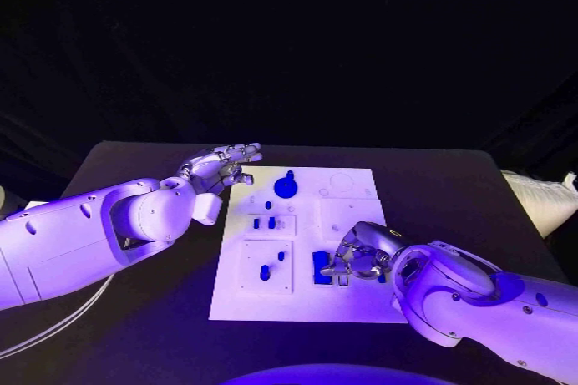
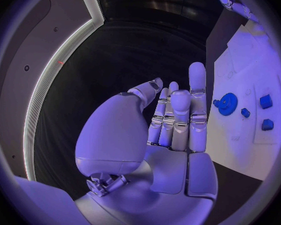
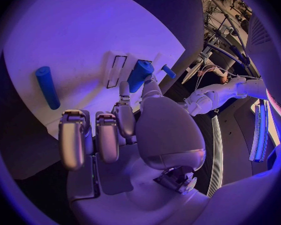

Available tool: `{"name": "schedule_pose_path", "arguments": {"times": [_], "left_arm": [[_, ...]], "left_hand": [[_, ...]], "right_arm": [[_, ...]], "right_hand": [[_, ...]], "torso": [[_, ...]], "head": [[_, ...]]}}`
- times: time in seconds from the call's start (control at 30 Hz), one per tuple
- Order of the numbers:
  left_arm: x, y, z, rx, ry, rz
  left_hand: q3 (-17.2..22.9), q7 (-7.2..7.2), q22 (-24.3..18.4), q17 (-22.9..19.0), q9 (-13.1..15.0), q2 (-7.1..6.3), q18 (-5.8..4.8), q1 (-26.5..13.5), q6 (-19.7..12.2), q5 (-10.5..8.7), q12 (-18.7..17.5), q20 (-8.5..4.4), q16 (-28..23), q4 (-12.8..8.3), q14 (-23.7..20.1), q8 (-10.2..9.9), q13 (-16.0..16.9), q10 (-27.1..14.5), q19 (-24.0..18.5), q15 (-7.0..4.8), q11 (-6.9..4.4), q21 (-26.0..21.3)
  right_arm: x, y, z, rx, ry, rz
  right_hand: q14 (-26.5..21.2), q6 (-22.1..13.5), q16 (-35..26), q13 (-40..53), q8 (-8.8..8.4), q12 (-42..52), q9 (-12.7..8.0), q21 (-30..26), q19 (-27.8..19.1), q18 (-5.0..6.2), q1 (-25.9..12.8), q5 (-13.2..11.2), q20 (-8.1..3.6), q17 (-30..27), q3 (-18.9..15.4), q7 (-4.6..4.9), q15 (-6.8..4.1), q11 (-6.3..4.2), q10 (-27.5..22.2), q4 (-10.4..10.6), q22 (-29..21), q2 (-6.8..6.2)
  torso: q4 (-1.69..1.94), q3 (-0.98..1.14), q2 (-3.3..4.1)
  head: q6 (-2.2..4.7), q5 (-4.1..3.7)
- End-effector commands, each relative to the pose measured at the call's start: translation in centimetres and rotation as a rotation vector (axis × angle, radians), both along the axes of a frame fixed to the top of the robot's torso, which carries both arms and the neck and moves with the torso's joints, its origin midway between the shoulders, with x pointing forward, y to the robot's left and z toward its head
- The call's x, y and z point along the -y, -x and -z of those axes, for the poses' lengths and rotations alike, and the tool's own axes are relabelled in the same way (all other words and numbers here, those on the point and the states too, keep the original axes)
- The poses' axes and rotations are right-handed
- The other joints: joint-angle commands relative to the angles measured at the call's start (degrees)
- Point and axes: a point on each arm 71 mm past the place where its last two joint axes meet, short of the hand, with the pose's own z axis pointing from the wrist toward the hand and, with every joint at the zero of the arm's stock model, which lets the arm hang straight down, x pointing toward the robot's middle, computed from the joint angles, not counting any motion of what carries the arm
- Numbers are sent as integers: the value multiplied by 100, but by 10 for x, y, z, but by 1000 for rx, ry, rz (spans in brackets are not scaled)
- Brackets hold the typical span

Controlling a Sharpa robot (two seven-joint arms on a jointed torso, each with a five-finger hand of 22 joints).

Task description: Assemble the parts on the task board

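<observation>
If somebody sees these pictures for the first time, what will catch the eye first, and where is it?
First, the white task board in the middle of the black table, dotted with small blue parts. At its near right side the right hand pinches a blue block over the board. The left hand hovers open at the board's far left corner, close to the blue gear.

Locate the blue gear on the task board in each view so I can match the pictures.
Head view: the blue gear sits near the far edge of the white task board, just beside the left hand.
Left wrist view: the gear lies on the board past the hand's raised fingers.
Right wrist view: I cannot make the gear out here.
Shared landmark: the white task board, seen in all three views.
</observation>
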Motion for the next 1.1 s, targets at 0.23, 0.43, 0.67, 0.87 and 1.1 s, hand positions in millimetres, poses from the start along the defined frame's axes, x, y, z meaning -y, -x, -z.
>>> {"name": "schedule_pose_path", "arguments": {"times": [0.23, 0.43, 0.67, 0.87, 1.1], "left_arm": [[2, 1, -1, 8, 9, 22], [1, 1, -1, 7, 8, 21], [0, 1, 0, 6, 7, 20], [0, 2, 0, 8, 8, 19], [0, 3, -1, 10, 10, 20]], "left_hand": [[-6, 9, -9, -5, -7, 4, 103, -8, -41, 2, 33, 2, -27, -24, -35, 5, -9, -53, -21, 8, -6, -37], [-6, 9, -9, -5, -7, 4, 103, -8, -41, 2, 33, 2, -27, -24, -35, 5, -9, -53, -21, 8, -6, -37], [-6, 9, -9, -5, -7, 4, 103, -8, -41, 2, 33, 2, -27, -24, -35, 5, -9, -53, -21, 8, -6, -37], [-6, 9, -9, -5, -7, 4, 103, -8, -41, 2, 33, 2, -27, -24, -35, 5, -9, -53, -21, 8, -6, -37], [-6, 9, -9, -5, -7, 4, 103, -8, -41, 2, 33, 2, -27, -24, -35, 5, -9, -53, -21, 8, -6, -37]], "right_arm": [[0, 2, 3, 0, 12, -19], [10, 7, -7, 38, -58, 4], [35, 10, -24, 63, -145, 11], [68, 7, -31, 80, -73, 31], [88, 6, -26, 101, 81, 29]], "right_hand": [[562, 32, 30, 91, 17, 35, 33, 11, 333, -94, -24, -7, -51, 1323, -54, 0, -34, -55, 134, 24, 876, 80], [553, -36, 6, 63, -29, -51, 64, -25, 314, -83, -241, 162, -42, 1279, -182, 21, -21, -37, 104, 177, 835, 54], [548, -440, -8, 3, -339, -207, -29, -74, 285, -71, -78, 367, 22, 1256, -158, 177, 74, 90, 28, 154, 780, 165], [546, -576, -12, -96, -559, -409, -167, -94, 272, -65, 112, 448, 100, 1252, -113, 275, 149, 170, -48, 68, 761, 319], [549, -470, -3, -139, -634, -503, -265, -72, 282, -70, 286, 463, 123, 1270, -32, 270, 157, 169, -66, 8, 791, 482]], "torso": [[-13, -1, 6], [-14, -3, 4], [-14, -6, 3], [-19, -11, 5], [-47, -1, 1]], "head": [[15, 10], [24, -16], [35, -73], [56, -160], [67, -238]]}}
